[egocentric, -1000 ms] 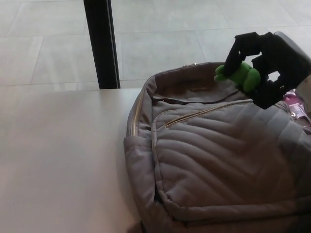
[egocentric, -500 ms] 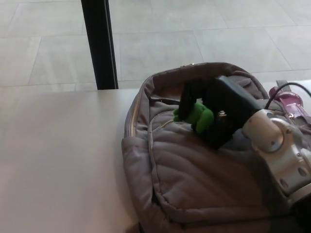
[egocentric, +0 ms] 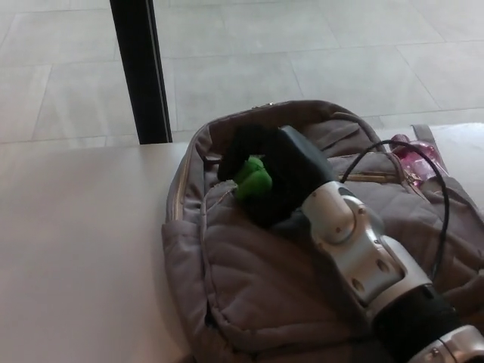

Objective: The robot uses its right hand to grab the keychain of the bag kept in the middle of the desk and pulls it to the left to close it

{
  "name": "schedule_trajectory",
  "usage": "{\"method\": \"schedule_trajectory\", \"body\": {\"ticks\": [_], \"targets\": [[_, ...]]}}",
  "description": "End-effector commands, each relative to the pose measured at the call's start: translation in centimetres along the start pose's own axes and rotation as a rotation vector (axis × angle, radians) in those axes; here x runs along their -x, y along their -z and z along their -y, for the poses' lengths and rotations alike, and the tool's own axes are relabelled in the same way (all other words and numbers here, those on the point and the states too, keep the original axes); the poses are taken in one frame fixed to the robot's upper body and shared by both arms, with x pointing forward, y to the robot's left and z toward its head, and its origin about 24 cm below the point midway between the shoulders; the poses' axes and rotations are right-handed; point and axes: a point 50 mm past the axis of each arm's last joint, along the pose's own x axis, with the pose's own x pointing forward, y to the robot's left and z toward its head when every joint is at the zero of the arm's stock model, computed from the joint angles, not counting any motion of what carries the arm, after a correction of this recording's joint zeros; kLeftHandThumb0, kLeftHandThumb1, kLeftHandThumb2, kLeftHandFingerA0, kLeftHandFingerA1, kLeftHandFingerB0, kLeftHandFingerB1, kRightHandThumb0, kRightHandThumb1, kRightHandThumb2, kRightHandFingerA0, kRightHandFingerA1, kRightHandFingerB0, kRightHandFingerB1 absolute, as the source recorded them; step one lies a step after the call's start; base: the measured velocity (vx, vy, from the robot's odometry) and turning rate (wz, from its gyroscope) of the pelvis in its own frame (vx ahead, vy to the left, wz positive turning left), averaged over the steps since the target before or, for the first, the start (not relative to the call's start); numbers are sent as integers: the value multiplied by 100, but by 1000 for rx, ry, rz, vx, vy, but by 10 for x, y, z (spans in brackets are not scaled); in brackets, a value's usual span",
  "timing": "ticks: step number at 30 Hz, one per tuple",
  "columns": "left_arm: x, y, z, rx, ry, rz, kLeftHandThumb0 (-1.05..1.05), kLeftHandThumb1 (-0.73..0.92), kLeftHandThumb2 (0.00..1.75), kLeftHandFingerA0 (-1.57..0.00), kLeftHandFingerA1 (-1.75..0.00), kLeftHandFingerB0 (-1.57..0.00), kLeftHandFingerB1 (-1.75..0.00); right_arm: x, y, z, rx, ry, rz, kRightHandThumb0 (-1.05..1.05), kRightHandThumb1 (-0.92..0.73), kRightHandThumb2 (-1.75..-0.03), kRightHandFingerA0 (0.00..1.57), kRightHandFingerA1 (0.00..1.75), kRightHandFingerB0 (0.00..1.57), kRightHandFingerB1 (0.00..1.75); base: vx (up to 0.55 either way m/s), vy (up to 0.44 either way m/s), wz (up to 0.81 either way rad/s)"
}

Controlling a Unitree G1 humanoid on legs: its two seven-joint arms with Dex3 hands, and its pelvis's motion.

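A black post (egocentric: 140,76) stands beyond the pale desk (egocentric: 76,249). The grey quilted bag (egocentric: 249,280) lies in the desk's middle. At its upper left, by the zip opening, the green keychain (egocentric: 253,176) sits gripped in the closed fingers of the right hand (egocentric: 286,180). A pink object (egocentric: 414,153) pokes out at the bag's right.
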Motion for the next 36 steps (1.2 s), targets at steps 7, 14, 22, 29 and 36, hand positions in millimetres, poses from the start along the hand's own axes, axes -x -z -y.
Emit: {"method": "schedule_trajectory", "body": {"ticks": [7,14,22,29,36], "targets": [[-8,-2,9,-111,-8,-39,-105,60,94,-77,-126,-70,-115,-25,-110,-47,-56,-73,174,-15,-41,-125,93,175,81,158,0,0,4],[-13,-9,18,-108,37,-1,-105,64,86,-75,-128,-66,-116,-23,-159,-68,-111,-153,237,-18,-51,-97,81,175,82,104,0,0,0],[-22,-12,34,-114,53,5,-105,61,89,-81,-119,-71,-113,15,-170,-141,-188,-332,269,-17,-44,-129,97,175,86,162,0,0,0],[-27,-21,41,-136,62,33,-96,42,130,-84,-120,-77,-112,55,-168,-194,-290,-516,279,-28,-42,-124,100,175,89,164,0,0,0],[-27,-22,42,-177,72,37,-105,61,89,-66,-131,-66,-122,88,-155,-224,-213,-694,361,-19,-62,-99,79,172,68,153,0,0,0]]}}
